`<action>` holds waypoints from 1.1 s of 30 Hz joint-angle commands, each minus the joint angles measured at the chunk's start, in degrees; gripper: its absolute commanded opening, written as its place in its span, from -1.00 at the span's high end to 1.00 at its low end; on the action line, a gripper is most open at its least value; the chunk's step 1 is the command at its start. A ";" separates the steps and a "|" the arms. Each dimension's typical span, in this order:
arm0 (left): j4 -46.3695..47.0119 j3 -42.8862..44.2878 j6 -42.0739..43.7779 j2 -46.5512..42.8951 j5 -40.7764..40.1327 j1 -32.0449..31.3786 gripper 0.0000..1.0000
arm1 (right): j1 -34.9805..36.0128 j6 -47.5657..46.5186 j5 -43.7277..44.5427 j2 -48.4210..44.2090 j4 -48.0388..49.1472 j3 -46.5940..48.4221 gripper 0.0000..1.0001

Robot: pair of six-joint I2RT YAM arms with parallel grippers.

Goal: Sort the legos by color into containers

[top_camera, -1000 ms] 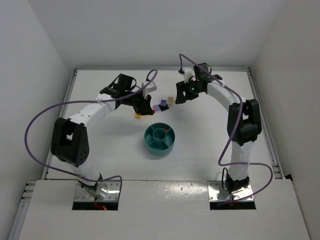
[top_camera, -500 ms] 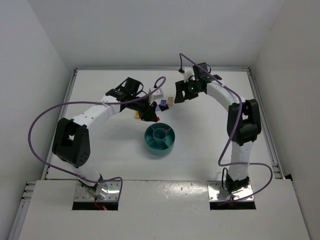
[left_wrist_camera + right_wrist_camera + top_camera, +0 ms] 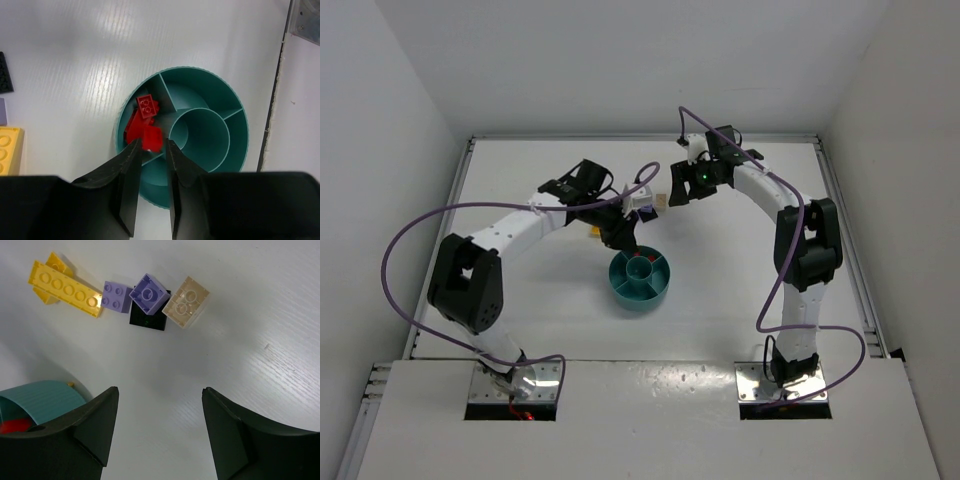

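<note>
Red bricks [image 3: 145,125] are seen in one outer section of the dish [image 3: 210,82], directly under the left gripper [image 3: 151,150], whose narrowly parted jaws have a red brick between their tips. A brick could be snagged and flicked out on withdrawal. The right gripper [image 3: 157,405] is held wide and empty above the yellow [image 3: 65,289], purple [image 3: 149,292], black [image 3: 147,320] and beige [image 3: 186,301] bricks.

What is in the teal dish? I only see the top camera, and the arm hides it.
Observer: The left wrist shows red legos piled in one outer section of the dish.
Operator: Is one being held?
Observer: One red brick sits at the left tool's tips. I cannot tell if it is gripped.
Operator: What does the other wrist see?
Observer: The right tool is open over the table, near yellow, purple, black and beige bricks.
</note>
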 commanded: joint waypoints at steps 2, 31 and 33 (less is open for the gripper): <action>-0.20 1.77 1.63 0.52 0.83 -0.59 0.34 | 0.31 -0.32 -1.83 -1.00 1.13 0.28 -0.37; 13.69 -3.32 -17.61 -5.63 -0.75 12.76 -0.10 | 7.34 -22.79 -4.56 12.88 -3.26 20.47 -0.35; 14.30 -3.33 -18.49 -5.63 -1.80 13.29 -0.13 | 7.87 -24.75 -4.56 15.86 -5.10 22.50 -0.35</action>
